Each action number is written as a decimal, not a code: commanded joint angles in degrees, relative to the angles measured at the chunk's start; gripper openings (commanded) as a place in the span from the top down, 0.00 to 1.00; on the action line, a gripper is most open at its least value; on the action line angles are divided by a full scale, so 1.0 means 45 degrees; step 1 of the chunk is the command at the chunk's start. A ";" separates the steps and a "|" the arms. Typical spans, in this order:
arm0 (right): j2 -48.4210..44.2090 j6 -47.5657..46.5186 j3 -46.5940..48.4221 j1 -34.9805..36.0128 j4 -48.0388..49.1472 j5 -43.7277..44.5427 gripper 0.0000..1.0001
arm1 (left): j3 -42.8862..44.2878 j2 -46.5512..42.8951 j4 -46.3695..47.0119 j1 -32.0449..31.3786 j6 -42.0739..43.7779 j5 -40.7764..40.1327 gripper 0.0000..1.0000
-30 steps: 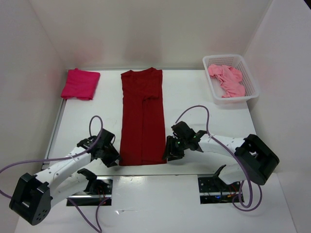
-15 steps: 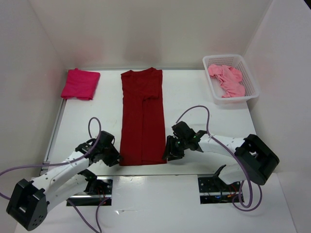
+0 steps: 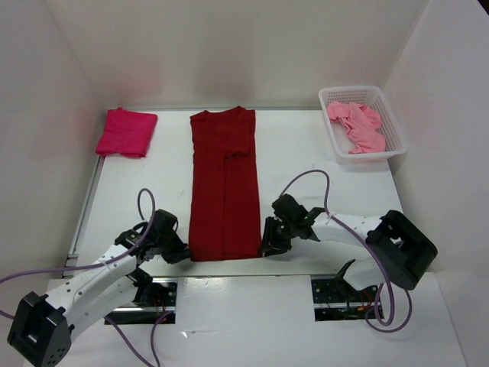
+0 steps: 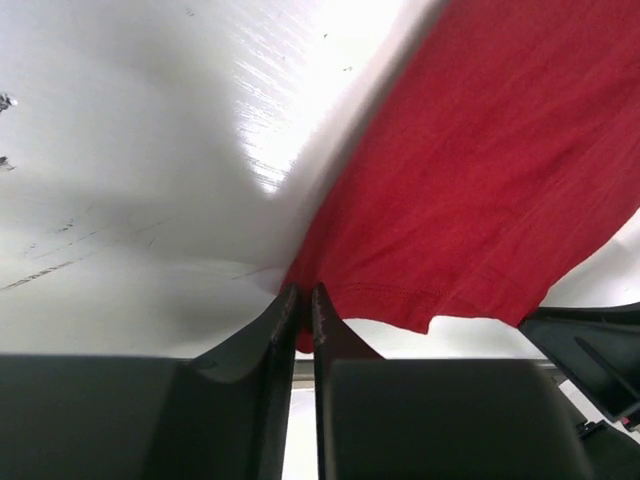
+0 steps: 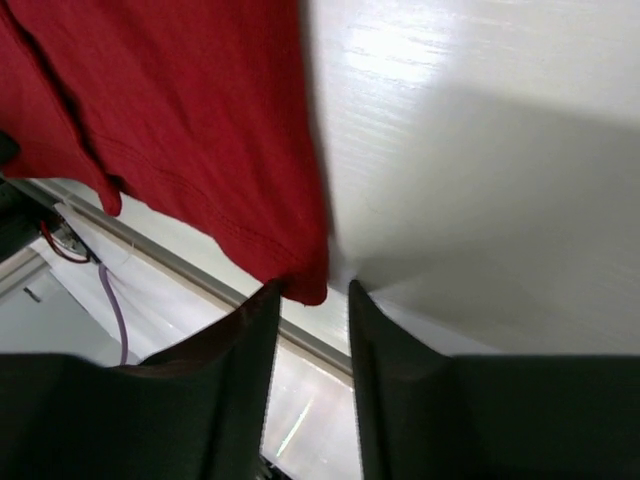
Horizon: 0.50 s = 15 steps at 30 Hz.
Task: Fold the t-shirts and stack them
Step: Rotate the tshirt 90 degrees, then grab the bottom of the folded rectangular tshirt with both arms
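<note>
L tool (image 4: 301, 305) nips near-L hem corner of dark red t-shirt (image 3: 225, 183), laid long mid-table (image 3: 306, 153), sides folded in. Crimson-pink t-shirt (image 3: 126, 131), far L: folded, done. R tool (image 5: 312, 295) open astride near-R corner. Light pink t-shirt (image 3: 356, 126) crumpled in basket (image 3: 365, 157), far R: untouched.

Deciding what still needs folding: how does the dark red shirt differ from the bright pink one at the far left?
The dark red shirt lies as a long strip down the middle of the table; the bright pink shirt is a compact folded square. The left hand and right hand are at the dark red shirt's near corners; nothing touches the bright pink shirt. Both lie flat on the table.
</note>
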 commanded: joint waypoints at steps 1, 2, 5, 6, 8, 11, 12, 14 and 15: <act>0.0296 0.0174 -0.0177 0.0127 0.0641 0.0178 0.63 | -0.0072 -0.0116 -0.0375 -0.0071 -0.0272 0.0249 0.85; 0.0296 0.0175 -0.0312 0.0127 0.0797 0.0178 0.67 | 0.0044 -0.0116 -0.0510 -0.0071 -0.0272 0.0249 0.85; 0.0296 0.0487 -0.0313 0.0127 0.1051 0.0294 0.75 | 0.0181 -0.0233 -0.0823 -0.0071 -0.0156 0.0249 0.89; 0.0296 0.0487 -0.0313 0.0127 0.1052 0.0295 0.81 | 0.0182 -0.0233 -0.1018 -0.0071 -0.0155 0.0249 0.91; 0.0161 0.0487 -0.0313 0.0127 0.1052 0.0295 0.88 | 0.0182 -0.0370 -0.1020 -0.0071 -0.0155 0.0249 0.94; -0.0580 0.0333 -0.0001 0.0127 0.0059 0.0295 0.97 | 0.0531 -0.0370 -0.1253 -0.0343 -0.0155 0.0677 0.96; -0.0892 0.0331 0.0193 0.0127 -0.0582 0.0295 0.99 | 0.0746 -0.0370 -0.1583 -0.0461 -0.0155 0.0872 0.97; -0.1865 0.0331 0.0331 0.0127 -0.1191 0.0295 1.00 | 0.1776 -0.0213 -0.2052 -0.0462 -0.0020 0.0991 0.97; -0.2123 0.0331 0.0505 0.0127 -0.1484 0.0295 1.00 | 0.2248 -0.0213 -0.2770 -0.0462 -0.0018 0.0991 0.97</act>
